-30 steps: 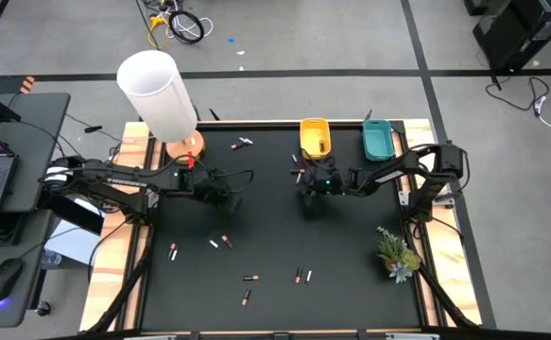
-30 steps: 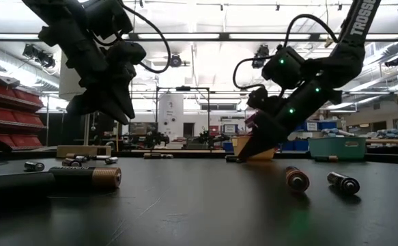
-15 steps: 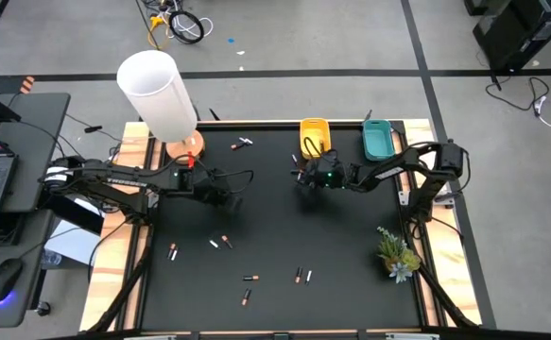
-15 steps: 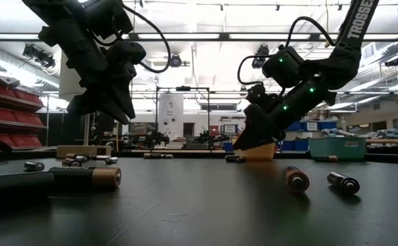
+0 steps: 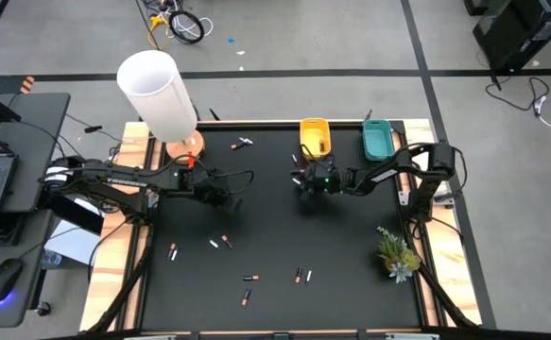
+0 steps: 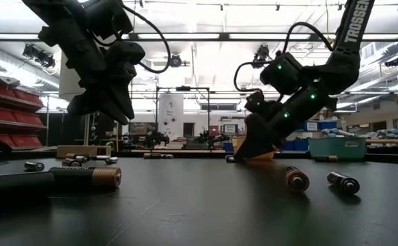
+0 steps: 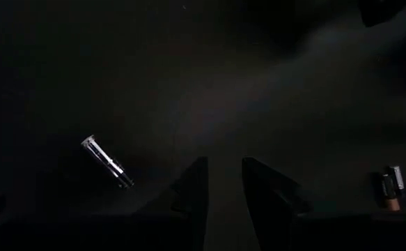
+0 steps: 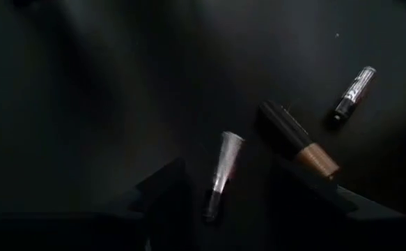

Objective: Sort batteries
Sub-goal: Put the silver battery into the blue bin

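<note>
My right gripper (image 8: 220, 199) leans down to the black mat (image 5: 275, 227) just before the yellow tray (image 5: 315, 138), fingers apart around a silver battery (image 8: 222, 171), not clamped; a copper-ended one (image 8: 300, 143) lies beside. My left gripper (image 7: 220, 192) hangs above bare mat, fingers slightly apart, empty. Other batteries (image 5: 256, 277) lie scattered near the front edge.

A battery (image 7: 391, 189) is cut by the picture's edge (colours too dim to tell).
</note>
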{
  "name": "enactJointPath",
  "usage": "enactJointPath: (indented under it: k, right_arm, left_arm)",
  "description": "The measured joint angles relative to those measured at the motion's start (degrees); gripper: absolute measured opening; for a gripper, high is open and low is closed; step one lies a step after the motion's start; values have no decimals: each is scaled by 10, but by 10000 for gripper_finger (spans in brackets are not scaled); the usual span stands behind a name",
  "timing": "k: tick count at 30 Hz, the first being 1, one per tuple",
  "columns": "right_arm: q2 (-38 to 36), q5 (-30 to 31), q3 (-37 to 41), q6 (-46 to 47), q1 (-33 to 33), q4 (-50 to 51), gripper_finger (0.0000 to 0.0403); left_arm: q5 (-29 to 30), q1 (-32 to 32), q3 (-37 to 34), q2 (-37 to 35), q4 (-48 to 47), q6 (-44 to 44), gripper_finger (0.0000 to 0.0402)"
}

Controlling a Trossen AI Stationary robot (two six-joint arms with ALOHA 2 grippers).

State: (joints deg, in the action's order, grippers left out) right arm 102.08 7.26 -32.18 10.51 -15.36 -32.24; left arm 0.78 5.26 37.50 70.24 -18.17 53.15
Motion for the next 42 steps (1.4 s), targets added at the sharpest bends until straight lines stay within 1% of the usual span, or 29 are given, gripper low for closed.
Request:
enactJointPath:
  k: [5, 10, 13, 15, 17, 22, 23, 28, 31, 42]
  right_arm:
    - [-1, 2, -1, -9, 3, 22, 204]
    - [-1, -3, -1, -43, 10, 25, 192]
    - [-2, -7, -1, -45, 12, 32, 176]
    - [-3, -7, -3, -46, 14, 49, 157]
    - [-4, -9, -4, -49, 14, 71, 128]
    - [-6, -9, -5, -78, 15, 105, 30]
    - [-7, -9, -5, -80, 15, 105, 21]
    - [-7, -13, -5, -73, 15, 105, 20]
    - [-22, -24, -2, -71, 17, 112, 20]
    - [-125, -63, -35, -77, 19, 258, 20]
  left_arm:
    - [0, 0, 0, 0, -1, 0, 101]
    - [-2, 0, 0, 0, -1, -3, 101]
    - [-6, 0, 0, 0, -1, -3, 101]
    - [-10, 0, 0, 0, -1, -3, 101]
    - [-11, 0, 0, 0, -1, -3, 101]
    - [-11, 0, 0, 0, -1, -4, 101]
    - [-11, 0, 0, 0, -1, -5, 101]
    - [-14, 0, 0, 0, -2, -6, 101]
    - [-15, 0, 0, 0, -2, -6, 101]
    - [-15, 0, 0, 0, 1, -34, 101]
